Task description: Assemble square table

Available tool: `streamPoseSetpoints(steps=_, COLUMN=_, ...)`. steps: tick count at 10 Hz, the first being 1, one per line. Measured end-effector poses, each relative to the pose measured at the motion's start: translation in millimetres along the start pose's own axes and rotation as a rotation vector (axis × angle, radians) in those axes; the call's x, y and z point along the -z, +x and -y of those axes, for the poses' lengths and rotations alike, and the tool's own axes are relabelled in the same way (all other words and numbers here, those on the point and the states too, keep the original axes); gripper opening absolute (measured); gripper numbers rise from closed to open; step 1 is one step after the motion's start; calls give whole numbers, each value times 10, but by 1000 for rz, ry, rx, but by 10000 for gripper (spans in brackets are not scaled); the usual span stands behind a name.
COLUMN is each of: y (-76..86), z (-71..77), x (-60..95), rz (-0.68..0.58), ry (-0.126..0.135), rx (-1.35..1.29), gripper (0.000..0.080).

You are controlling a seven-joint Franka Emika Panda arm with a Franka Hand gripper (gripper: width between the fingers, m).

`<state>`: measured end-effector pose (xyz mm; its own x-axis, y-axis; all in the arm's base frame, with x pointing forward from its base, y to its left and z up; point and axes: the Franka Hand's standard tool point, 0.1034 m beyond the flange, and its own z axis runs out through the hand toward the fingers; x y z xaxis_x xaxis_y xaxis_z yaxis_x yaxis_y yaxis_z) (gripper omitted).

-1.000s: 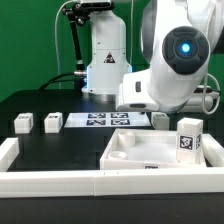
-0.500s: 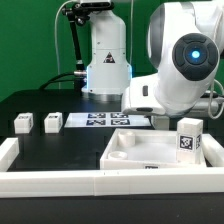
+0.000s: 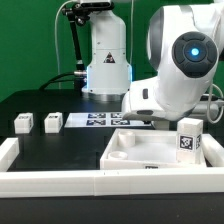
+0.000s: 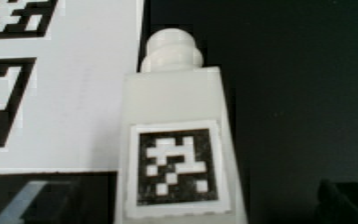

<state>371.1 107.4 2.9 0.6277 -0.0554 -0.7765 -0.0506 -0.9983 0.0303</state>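
Note:
The square tabletop (image 3: 150, 150) lies rim-up at the front of the black table. Two short white legs (image 3: 22, 123) (image 3: 52, 122) lie at the exterior view's left. A third leg (image 3: 189, 137) stands upright by the tabletop's right corner. In the wrist view a fourth leg (image 4: 172, 140) lies on the black table with its tag facing up and its screw tip (image 4: 171, 45) pointing away. My gripper (image 4: 185, 205) is open and straddles this leg, with dark fingertips (image 4: 350, 200) well apart from its sides. In the exterior view the arm hides the gripper.
The marker board (image 3: 98, 121) lies behind the tabletop, and its edge sits right beside the fourth leg in the wrist view (image 4: 34, 80). A long white rail (image 3: 90, 182) runs along the front. The robot base (image 3: 105, 60) stands at the back.
The arm has swung toward the exterior view's right and settled slightly lower behind the tabletop. The tabletop and the three visible legs have not moved.

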Motion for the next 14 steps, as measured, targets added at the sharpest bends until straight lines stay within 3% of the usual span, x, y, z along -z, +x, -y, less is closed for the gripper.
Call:
streamPoseSetpoints(steps=3, y=4, z=-21, x=5, rz=0, ry=4, rx=-4, gripper=289)
streamPoseSetpoints(steps=7, y=11, z=-51, x=12, rz=1, ry=10, rx=-7, gripper=290)
streamPoseSetpoints(steps=9, y=-16, z=-147, x=87, rz=8, ry=29, rx=-23, gripper=290)
streamPoseSetpoints(steps=12, y=-272, z=-312, x=430, rz=50, ry=57, rx=-34, gripper=291)
streamPoseSetpoints(steps=14, y=-360, z=-394, x=626, rz=35, ry=77, rx=-43, gripper=291)
